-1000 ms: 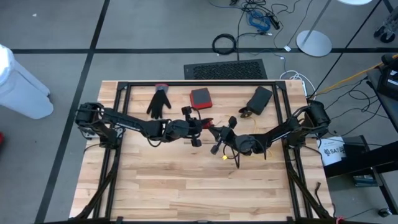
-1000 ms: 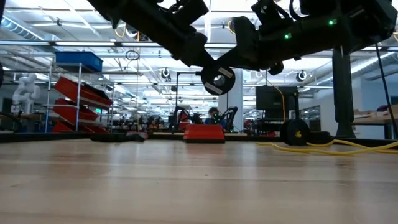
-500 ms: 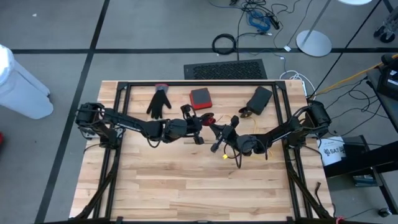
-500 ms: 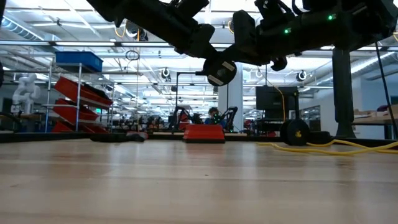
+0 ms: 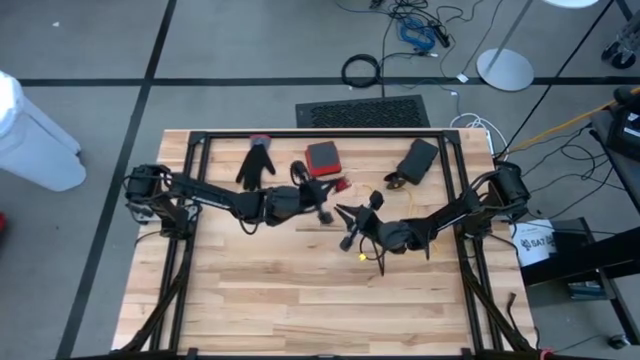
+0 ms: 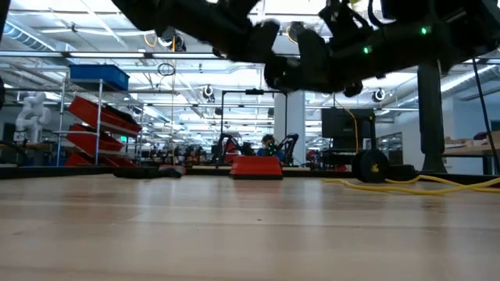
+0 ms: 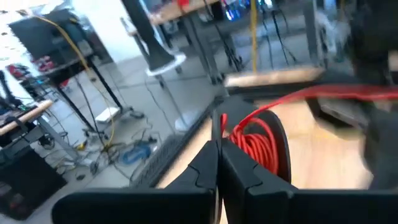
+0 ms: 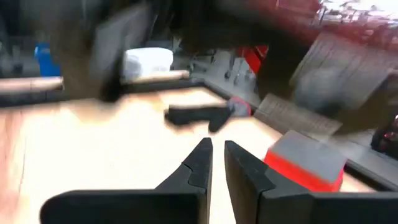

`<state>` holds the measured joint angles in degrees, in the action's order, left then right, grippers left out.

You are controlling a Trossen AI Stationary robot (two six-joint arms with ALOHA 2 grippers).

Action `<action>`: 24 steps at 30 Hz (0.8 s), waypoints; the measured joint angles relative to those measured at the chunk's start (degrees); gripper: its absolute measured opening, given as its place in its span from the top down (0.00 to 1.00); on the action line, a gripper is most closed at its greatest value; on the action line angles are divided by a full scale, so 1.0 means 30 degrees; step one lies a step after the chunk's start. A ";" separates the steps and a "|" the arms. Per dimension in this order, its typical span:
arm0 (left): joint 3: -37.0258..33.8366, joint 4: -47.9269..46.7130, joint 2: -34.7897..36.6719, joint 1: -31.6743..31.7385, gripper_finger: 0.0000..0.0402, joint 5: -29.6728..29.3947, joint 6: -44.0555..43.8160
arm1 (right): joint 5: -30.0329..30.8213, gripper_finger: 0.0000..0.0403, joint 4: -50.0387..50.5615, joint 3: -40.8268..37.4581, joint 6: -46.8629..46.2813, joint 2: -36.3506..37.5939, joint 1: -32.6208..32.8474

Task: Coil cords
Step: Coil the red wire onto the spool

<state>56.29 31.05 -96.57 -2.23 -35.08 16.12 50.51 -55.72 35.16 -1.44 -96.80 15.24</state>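
2 grippers: left gripper (image 5: 322, 212), right gripper (image 5: 347, 212) | 1 red cord coil (image 7: 258, 142) at the left fingertips | 1 yellow cord (image 5: 362, 254) | 1 black glove (image 5: 256, 164) | 1 red box (image 5: 322, 157) | 1 black pouch (image 5: 416, 159)

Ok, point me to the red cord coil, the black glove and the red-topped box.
red cord coil (image 7: 258, 146), left wrist view, on the wound red loops.
black glove (image 5: 257, 166), high view, on the palm.
red-topped box (image 5: 322, 157), high view, centre of its red top.

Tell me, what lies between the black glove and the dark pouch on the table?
A red box sits between the black glove and the dark pouch, near the table's far edge. The high view shows it.
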 joint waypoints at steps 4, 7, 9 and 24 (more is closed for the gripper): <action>-0.0043 0.0284 -0.0130 0.0187 0.98 0.0612 -0.0544 | 0.0169 0.93 0.0346 0.0052 -0.0806 0.0091 -0.0041; -0.0049 0.0656 -0.0102 0.0202 0.98 0.1241 -0.0773 | 0.0564 0.95 0.0726 0.0032 -0.0778 0.0025 -0.0034; -0.0040 0.0493 -0.0079 0.0235 0.98 0.1241 -0.0727 | 0.0639 0.95 0.0585 0.0050 -0.0697 0.0083 -0.0020; -0.0122 -0.2206 -0.0117 0.0413 0.98 0.0764 0.0446 | 0.0575 0.96 0.2081 0.0052 -0.1551 0.0098 -0.0041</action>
<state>55.92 24.43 -96.92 -0.99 -32.78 17.46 52.23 -49.48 35.31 -6.09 -96.51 15.11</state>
